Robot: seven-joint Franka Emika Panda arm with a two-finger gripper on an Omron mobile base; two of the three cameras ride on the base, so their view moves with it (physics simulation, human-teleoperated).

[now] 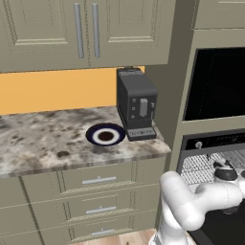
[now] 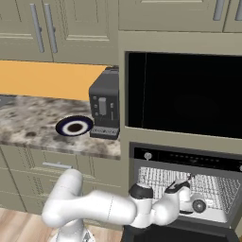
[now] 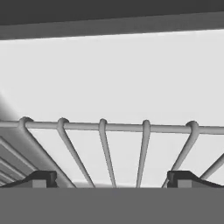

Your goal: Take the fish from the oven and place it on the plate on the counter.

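Observation:
The oven [image 2: 189,158] stands open under its black control strip, its silver wire rack [image 2: 156,177] showing. My arm reaches into the cavity, the hand [image 2: 183,191] low over the rack. In the hand view my gripper [image 3: 113,179] is open, one fingertip [image 3: 41,178] at each side, nothing between them, just short of the rack's front bar [image 3: 103,126]. The fish is hidden. The plate [image 1: 105,135], navy-rimmed with a brown centre, lies bare on the granite counter [image 1: 43,143] to the left, also in the right base view as the plate [image 2: 74,126].
A dark coffee machine [image 1: 136,103] stands right beside the plate at the counter's right end. A tall black glass panel [image 2: 184,94] sits above the oven. Beige drawers [image 1: 98,181] with bar handles run under the counter, and wall cabinets [image 1: 86,28] hang above it.

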